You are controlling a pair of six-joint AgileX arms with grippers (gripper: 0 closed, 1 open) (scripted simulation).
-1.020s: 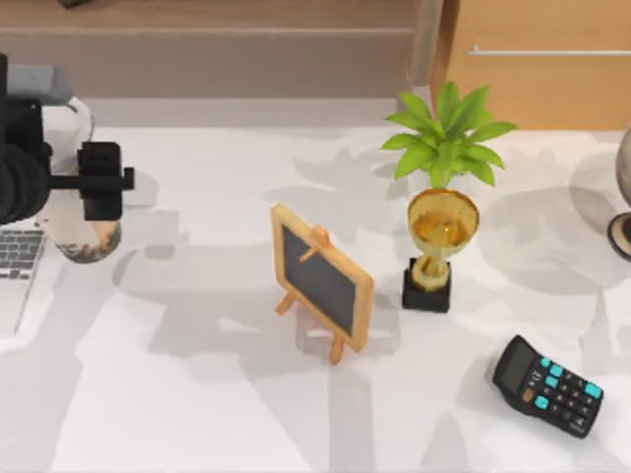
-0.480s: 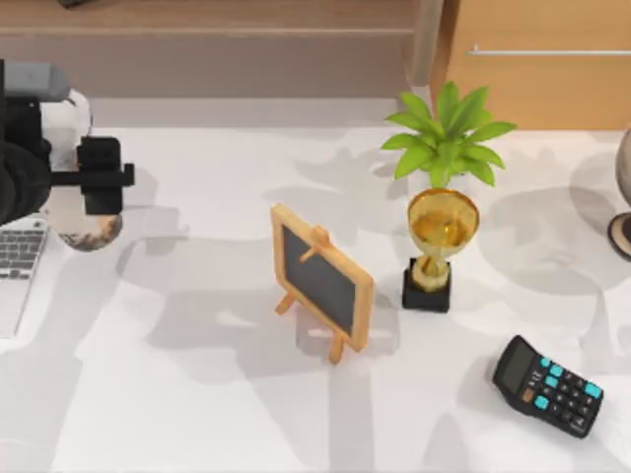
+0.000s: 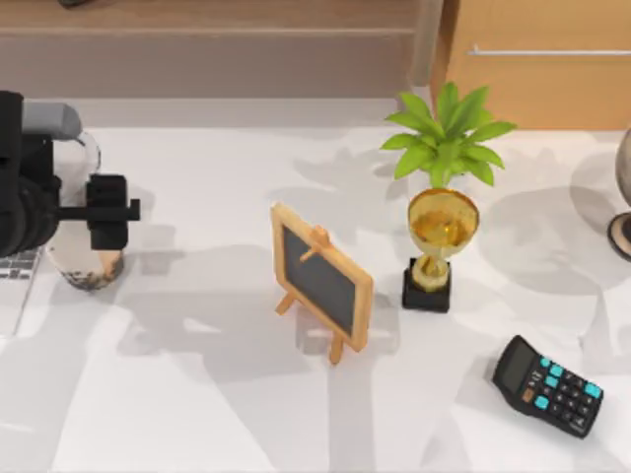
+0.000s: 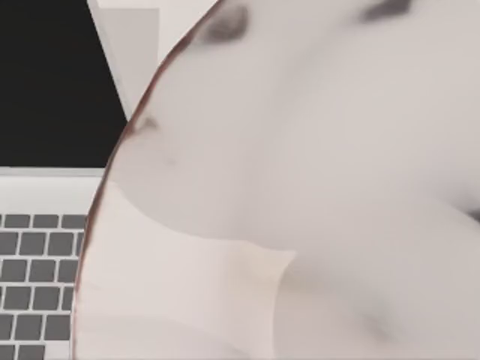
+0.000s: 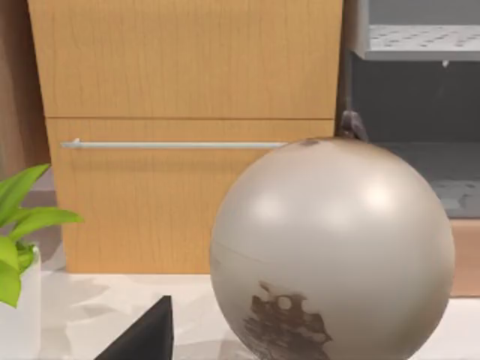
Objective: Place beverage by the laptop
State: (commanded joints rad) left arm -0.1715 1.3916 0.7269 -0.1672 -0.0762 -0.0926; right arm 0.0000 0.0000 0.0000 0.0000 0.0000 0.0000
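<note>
Far left of table: laptop point(image 3: 12, 271) sits partly past the top picture's left edge, keys and black screen visible in the left wrist view. Left gripper point(image 3: 74, 212) is clenched on the beverage point(image 3: 84, 258), gripping the cup's side so it stays upright; cup base looks at or just off the tabletop, just beside the laptop's right edge, so judged near release. Open surface lies right of the cup up to the small chalkboard easel point(image 3: 320, 279). Further right, well apart: plant point(image 3: 446, 138), gold trophy point(image 3: 436, 246), calculator point(image 3: 548, 384). Right arm is parked beside the globe point(image 5: 334, 251); cannot tell its finger state.

Overhead camera; 2 close wrist cameras
</note>
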